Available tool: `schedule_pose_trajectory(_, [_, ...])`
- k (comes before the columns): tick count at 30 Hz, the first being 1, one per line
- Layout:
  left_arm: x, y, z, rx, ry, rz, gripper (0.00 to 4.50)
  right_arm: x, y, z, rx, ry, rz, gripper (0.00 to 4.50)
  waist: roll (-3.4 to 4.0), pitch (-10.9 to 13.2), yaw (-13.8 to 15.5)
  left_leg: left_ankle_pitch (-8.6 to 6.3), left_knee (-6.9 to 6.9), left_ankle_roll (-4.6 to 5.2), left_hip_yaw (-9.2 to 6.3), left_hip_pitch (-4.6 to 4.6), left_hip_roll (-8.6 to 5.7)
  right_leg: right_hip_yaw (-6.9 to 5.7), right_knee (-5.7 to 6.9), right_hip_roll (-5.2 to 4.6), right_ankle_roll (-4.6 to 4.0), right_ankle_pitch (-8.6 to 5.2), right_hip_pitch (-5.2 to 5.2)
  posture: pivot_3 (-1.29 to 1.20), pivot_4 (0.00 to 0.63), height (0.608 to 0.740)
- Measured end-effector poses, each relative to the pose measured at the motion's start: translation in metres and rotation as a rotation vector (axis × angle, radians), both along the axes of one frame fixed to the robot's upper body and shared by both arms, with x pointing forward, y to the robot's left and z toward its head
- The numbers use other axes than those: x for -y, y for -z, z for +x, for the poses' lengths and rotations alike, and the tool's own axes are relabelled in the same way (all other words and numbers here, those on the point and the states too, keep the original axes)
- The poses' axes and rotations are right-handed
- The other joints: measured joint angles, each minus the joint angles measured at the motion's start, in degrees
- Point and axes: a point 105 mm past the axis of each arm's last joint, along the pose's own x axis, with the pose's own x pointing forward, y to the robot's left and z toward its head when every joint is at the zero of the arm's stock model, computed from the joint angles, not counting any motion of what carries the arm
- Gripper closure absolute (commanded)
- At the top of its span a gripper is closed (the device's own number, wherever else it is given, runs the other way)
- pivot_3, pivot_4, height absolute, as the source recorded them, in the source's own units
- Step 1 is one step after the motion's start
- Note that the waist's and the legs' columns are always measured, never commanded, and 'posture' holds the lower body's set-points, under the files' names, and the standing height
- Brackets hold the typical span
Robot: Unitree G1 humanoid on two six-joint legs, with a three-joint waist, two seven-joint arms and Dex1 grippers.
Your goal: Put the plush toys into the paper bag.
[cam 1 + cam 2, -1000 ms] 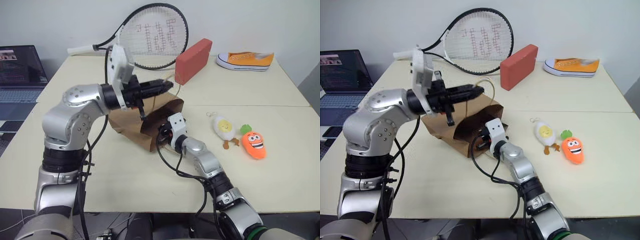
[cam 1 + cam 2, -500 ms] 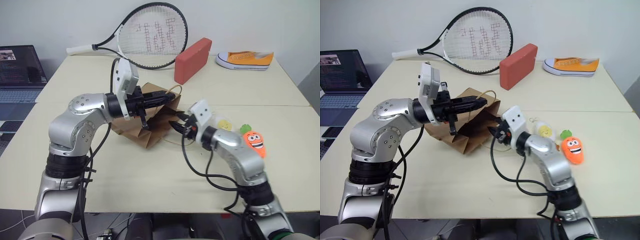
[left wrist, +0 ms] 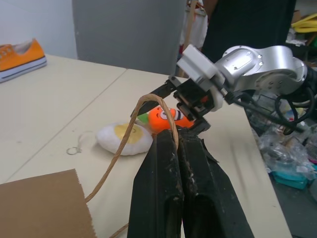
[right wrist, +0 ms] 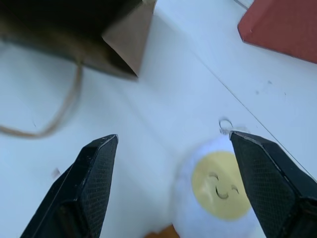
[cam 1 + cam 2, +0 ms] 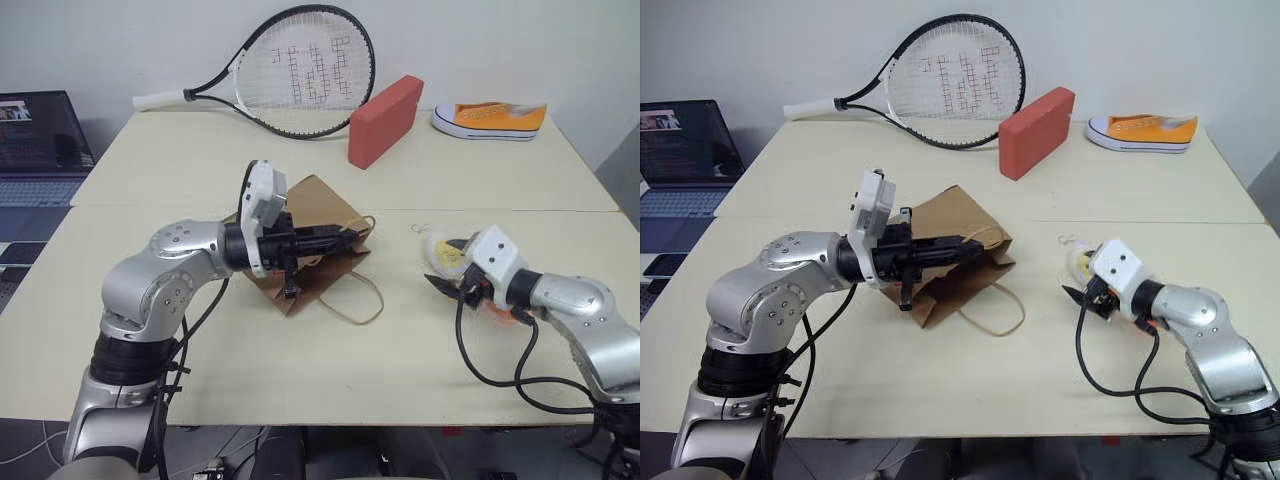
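Black jaws of the right gripper (image 5: 1077, 293) stand wide apart and empty, poised low over the desk (image 5: 300, 350) just on the near-left side of the egg toy (image 4: 215, 198). In the right wrist view the yolk face lies between the two spread fingers (image 4: 86, 183), a little toward one of them, so the egg sits straight ahead of the jaws and very near, not yet touched. The carrot toy (image 3: 166, 116) lies just to the right of the egg, mostly hidden behind the right wrist in the head views; its long axis cannot be told from here.

On the left, the left gripper (image 3: 171, 141) has its jaws closed on one twisted-paper handle (image 3: 133, 124) of the paper bag (image 5: 310, 205). The bag lies on its side in the middle of the desk, its mouth toward the right and the second handle (image 5: 355, 300) looped loose on the desk.

Both toys are well apart from the bag mouth, to its right. The right arm is plainly the nearer one to them; my judgement is that a short push forward and a close would take the egg first.
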Motion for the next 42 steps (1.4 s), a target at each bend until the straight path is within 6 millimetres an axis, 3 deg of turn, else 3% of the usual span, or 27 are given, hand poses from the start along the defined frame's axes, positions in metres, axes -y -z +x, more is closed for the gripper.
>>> schedule_pose_trajectory(6, [-0.001, -0.007, 0.004, 0.005, -0.025, -0.039, 4.50, 0.016, 0.031, 0.017, 0.065, 0.081, -0.157, 0.75, -0.01, 0.0, 0.1, 0.00, 0.03, -0.01, 0.06, -0.02, -0.05, 0.06, -0.02, -0.04, 0.05, 0.03, 0.01, 0.00, 0.150, 0.740])
schedule_pose_trajectory(10, [-0.004, -0.007, 0.003, 0.001, -0.029, -0.031, 4.50, 0.028, 0.035, 0.031, 0.130, 0.138, -0.220, 0.91, -0.01, 0.0, 0.1, 0.00, 0.02, 0.00, 0.05, 0.01, -0.04, 0.05, 0.00, -0.04, 0.13, 0.08, 0.02, 0.00, 0.150, 0.740])
schedule_pose_trajectory(13, [-0.005, -0.006, 0.002, -0.001, -0.031, -0.021, 4.50, 0.029, 0.037, 0.037, 0.151, 0.155, -0.229, 1.59, -0.03, 0.0, 0.1, 0.00, 0.03, 0.00, 0.04, 0.03, -0.04, 0.05, 0.00, -0.04, 0.08, 0.05, 0.05, 0.00, 0.150, 0.740])
schedule_pose_trajectory(22, [-0.014, -0.011, 0.003, 0.003, -0.060, -0.019, 4.50, 0.033, 0.028, 0.042, 0.193, 0.179, -0.192, 4.47, -0.03, 0.0, 0.1, 0.00, 0.02, 0.00, 0.03, 0.03, -0.05, 0.04, 0.00, -0.04, 0.13, 0.08, 0.06, 0.00, 0.150, 0.740])
schedule_pose_trajectory(26, [-0.015, -0.011, 0.003, 0.001, -0.060, -0.018, 4.50, 0.032, 0.016, 0.037, 0.157, 0.150, -0.113, 4.47, -0.02, 0.0, 0.2, 0.00, 0.02, 0.00, 0.02, 0.02, -0.05, 0.05, 0.00, -0.04, 0.15, 0.09, 0.05, 0.00, 0.150, 0.740])
schedule_pose_trajectory(32, [-0.016, -0.010, 0.004, -0.007, -0.058, -0.018, 4.50, -0.003, -0.023, -0.001, 0.020, -0.099, 0.064, 4.47, -0.02, 0.0, 0.2, 0.00, 0.01, 0.00, -0.05, 0.03, -0.03, -0.02, 0.02, -0.03, 0.15, 0.09, 0.06, 0.00, 0.150, 0.740])
schedule_pose_trajectory(38, [-0.016, -0.012, 0.005, -0.002, -0.055, -0.020, 4.50, -0.046, -0.031, -0.024, -0.143, -0.238, 0.273, 4.47, -0.03, 0.0, 0.2, 0.00, 0.03, 0.00, -0.05, 0.03, -0.03, -0.02, 0.02, -0.03, 0.10, 0.07, 0.06, 0.00, 0.150, 0.740])
schedule_pose_trajectory(42, [-0.015, -0.013, 0.006, -0.003, -0.055, -0.022, 4.50, -0.074, -0.022, -0.023, -0.193, -0.270, 0.347, 4.47, -0.02, 0.0, 0.2, 0.00, 0.02, 0.00, -0.04, 0.01, -0.03, -0.02, 0.02, -0.03, 0.12, 0.08, 0.03, 0.00, 0.150, 0.740])
